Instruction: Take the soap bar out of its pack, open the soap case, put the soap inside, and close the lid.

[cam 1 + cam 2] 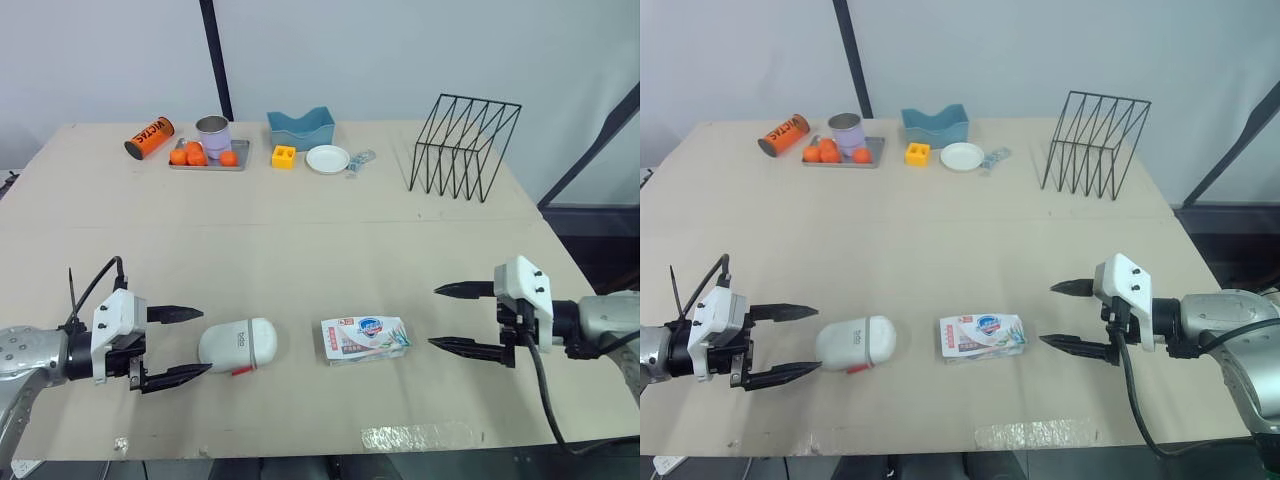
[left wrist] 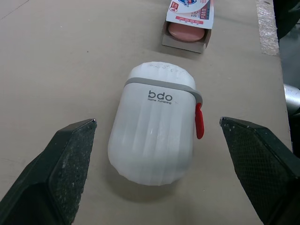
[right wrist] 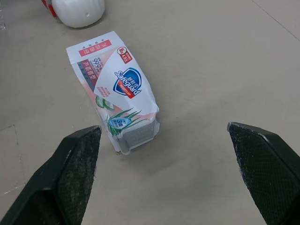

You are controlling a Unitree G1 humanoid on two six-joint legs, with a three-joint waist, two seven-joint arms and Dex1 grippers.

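Note:
A white ribbed soap case [image 1: 238, 344] with a red latch lies shut on the table near the front. Right of it lies the soap pack [image 1: 366, 338], white with a blue label. The left wrist view shows the pack's [image 2: 188, 23] open end with the pink soap bar [image 2: 187, 32] inside. My left gripper [image 1: 180, 345] is open just left of the case [image 2: 153, 140], its fingertips [image 1: 190, 314] flanking that end without touching. My right gripper [image 1: 452, 318] is open a short way right of the pack [image 3: 116, 89], holding nothing.
Along the far edge stand an orange can [image 1: 150, 138], a metal tray [image 1: 208, 162] with oranges and a tin cup [image 1: 212, 134], a blue holder [image 1: 300, 128], a yellow block [image 1: 284, 156], a white dish [image 1: 327, 159] and a black wire rack [image 1: 462, 146]. Tape [image 1: 418, 436] marks the front edge.

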